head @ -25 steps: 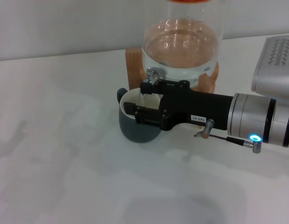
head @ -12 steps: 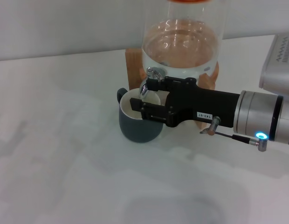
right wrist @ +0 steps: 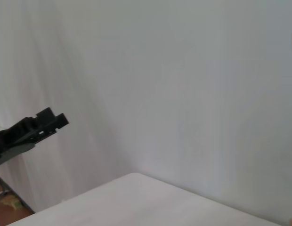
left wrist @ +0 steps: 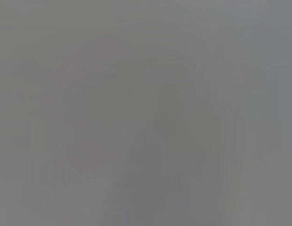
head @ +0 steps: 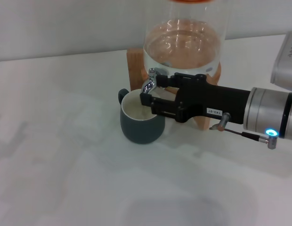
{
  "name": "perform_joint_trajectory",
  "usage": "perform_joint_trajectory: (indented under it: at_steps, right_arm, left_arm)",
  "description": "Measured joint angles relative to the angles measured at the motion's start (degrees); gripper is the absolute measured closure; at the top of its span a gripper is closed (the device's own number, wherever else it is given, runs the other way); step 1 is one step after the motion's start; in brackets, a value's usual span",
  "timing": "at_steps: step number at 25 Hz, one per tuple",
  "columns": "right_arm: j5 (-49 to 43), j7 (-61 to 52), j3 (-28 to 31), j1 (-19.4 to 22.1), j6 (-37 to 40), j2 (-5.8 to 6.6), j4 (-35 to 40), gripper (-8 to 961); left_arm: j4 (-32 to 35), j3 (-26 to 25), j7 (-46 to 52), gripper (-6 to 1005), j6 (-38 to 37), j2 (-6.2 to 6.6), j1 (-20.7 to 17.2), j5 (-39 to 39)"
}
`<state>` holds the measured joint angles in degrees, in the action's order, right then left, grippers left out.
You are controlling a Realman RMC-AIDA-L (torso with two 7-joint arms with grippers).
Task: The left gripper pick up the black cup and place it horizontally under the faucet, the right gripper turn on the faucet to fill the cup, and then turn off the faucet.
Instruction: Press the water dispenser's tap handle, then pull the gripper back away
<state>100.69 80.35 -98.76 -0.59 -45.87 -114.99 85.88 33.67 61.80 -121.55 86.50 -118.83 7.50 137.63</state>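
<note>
The black cup (head: 141, 127) stands upright on the white table, its cream inside showing, right below the faucet (head: 149, 84). The faucet is a small chrome spigot on the clear glass dispenser (head: 183, 42). My right gripper (head: 147, 96), boxy and black with a white label, reaches in from the right at faucet height. Its fingers are apart; the upper one lies against the faucet and the lower one is over the cup's rim. The left gripper does not show in the head view, and the left wrist view is a blank grey.
The dispenser sits on a wooden stand (head: 134, 63) at the table's back. A grey ribbed object (head: 287, 61) is at the right edge. The right wrist view shows a pale wall, a table corner and a black gripper part (right wrist: 37, 125).
My right gripper has moved back to the right, off the cup's mouth and to the faucet. The cup has not moved.
</note>
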Motion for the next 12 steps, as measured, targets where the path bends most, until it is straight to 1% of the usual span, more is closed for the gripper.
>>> perform_joint_trajectory:
  at_steps: [12]
  right_arm:
    - [-0.2,0.0,1.6,0.6,0.0,-0.06,-0.1,296]
  left_arm:
    - [0.0,-0.1,0.0,119,0.5,0.0,0.1,0.0]
